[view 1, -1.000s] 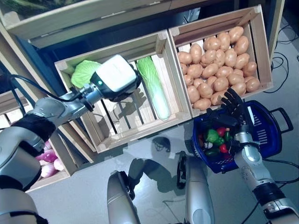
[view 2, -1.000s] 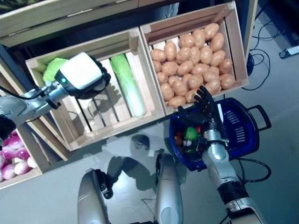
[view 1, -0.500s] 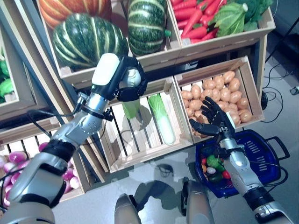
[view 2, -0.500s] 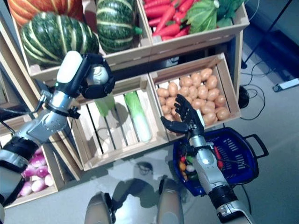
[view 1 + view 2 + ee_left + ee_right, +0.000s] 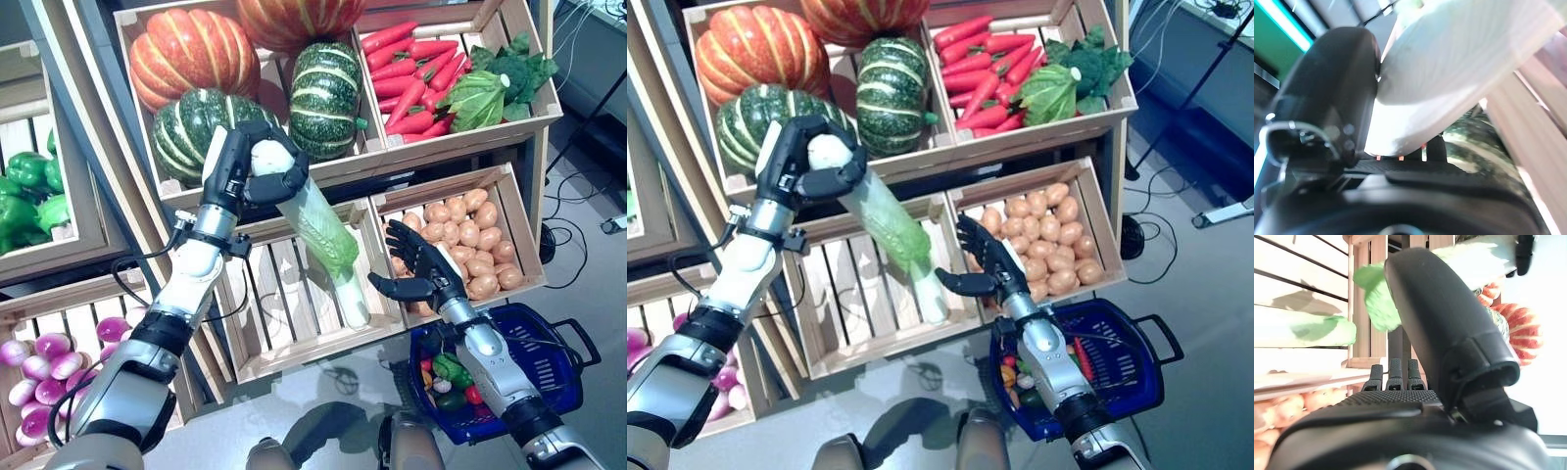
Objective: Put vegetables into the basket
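My left hand (image 5: pixel 245 168) is shut on the white base of a long napa cabbage (image 5: pixel 315 226) and holds it up in front of the wooden stand, its green leafy end hanging down to the right. The left wrist view shows the white stem (image 5: pixel 1459 63) against my fingers. My right hand (image 5: pixel 423 274) is open, palm turned toward the cabbage, just right of its leafy tip and above the blue basket (image 5: pixel 549 338). The basket stands on the floor at the lower right and holds small red, green and dark vegetables (image 5: pixel 449 374). The cabbage's leaves (image 5: pixel 1376 298) also show in the right wrist view.
A second napa cabbage (image 5: pixel 351 294) lies in the slatted crate (image 5: pixel 294 323) under the held one. A crate of potatoes (image 5: pixel 470 245) sits behind my right hand. Wooden shelves (image 5: pixel 294 181) above hold pumpkins and other vegetables. Cables lie on the floor at the right.
The camera has tilted up. My left hand has lifted the napa cabbage out of the slatted crate, up and out. My right hand has risen from the basket toward the cabbage's leafy end.
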Robot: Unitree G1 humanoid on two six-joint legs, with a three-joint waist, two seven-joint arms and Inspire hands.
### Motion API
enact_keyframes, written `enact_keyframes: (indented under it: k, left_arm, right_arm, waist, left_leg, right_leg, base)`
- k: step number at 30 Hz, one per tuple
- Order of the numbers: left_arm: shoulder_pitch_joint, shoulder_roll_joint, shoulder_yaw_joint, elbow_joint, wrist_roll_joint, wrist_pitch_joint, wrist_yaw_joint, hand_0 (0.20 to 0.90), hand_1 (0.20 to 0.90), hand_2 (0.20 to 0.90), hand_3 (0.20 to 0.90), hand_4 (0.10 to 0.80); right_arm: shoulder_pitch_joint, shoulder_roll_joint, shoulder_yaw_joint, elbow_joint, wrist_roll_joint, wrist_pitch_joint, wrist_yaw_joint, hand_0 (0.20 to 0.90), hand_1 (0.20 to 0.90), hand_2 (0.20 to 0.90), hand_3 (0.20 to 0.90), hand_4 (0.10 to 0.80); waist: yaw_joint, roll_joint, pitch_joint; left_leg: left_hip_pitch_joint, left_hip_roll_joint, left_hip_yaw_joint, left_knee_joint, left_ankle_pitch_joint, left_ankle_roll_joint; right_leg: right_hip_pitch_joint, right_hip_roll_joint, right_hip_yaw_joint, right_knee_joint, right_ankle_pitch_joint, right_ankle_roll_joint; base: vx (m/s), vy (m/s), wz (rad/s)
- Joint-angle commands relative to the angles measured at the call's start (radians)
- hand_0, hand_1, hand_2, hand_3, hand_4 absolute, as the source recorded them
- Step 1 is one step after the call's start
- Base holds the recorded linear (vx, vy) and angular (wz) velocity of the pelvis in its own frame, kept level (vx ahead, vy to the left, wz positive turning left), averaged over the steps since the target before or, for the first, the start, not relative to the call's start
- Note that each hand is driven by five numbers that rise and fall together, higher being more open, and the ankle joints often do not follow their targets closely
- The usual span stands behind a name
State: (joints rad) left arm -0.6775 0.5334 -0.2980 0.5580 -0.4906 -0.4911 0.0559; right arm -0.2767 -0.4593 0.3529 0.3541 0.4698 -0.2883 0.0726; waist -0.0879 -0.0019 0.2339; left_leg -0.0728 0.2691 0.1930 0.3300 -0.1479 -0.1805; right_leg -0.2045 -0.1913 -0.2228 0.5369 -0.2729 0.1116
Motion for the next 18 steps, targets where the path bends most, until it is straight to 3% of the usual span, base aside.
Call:
enact_keyframes:
  k: [1,5,11,18]
  left_arm:
    - [-0.009,-0.016,0.078,-0.096,-0.089,-0.038,-0.003,0.300,0.300,0.300,0.300,0.400]
    - [-0.001,-0.039,0.077,-0.108,-0.089,-0.009,-0.007,0.300,0.300,0.300,0.300,0.400]
    - [0.003,-0.050,0.061,-0.124,-0.071,0.014,-0.001,0.300,0.300,0.300,0.300,0.400]
    - [0.001,-0.068,0.028,-0.137,0.007,0.047,0.026,0.300,0.300,0.300,0.300,0.400]
  right_arm:
    - [-0.126,0.025,0.011,-0.057,0.018,-0.003,0.147,0.900,0.900,0.900,0.900,0.800]
    - [-0.170,-0.011,0.032,-0.096,0.048,0.127,0.217,0.900,0.900,0.900,0.900,0.800]
    - [-0.233,-0.030,0.040,-0.149,0.050,0.212,0.208,0.900,0.900,0.900,0.900,0.800]
    - [-0.333,-0.049,0.020,-0.242,-0.115,0.290,0.035,0.900,0.900,0.900,0.900,0.800]
  waist:
    - [0.005,-0.009,-0.158]
    - [0.006,-0.016,-0.179]
    - [0.004,-0.021,-0.186]
    - [0.003,-0.025,-0.196]
  left_leg:
    - [0.039,-0.082,0.040,-0.109,0.070,0.091]
    - [0.082,-0.104,0.049,-0.173,0.091,0.090]
    - [0.109,-0.119,0.056,-0.197,0.094,0.095]
    - [0.145,-0.140,0.054,-0.238,0.096,0.106]
  right_leg:
    - [0.141,0.032,0.017,-0.268,0.142,-0.003]
    - [0.187,0.056,0.017,-0.337,0.164,-0.002]
    - [0.210,0.070,0.026,-0.364,0.177,-0.004]
    - [0.238,0.087,0.045,-0.395,0.187,-0.004]
  base:
    - [0.084,0.030,-0.03]
    - [0.043,0.012,-0.04]
    - [0.013,0.004,-0.02]
    - [0.038,0.018,-0.04]
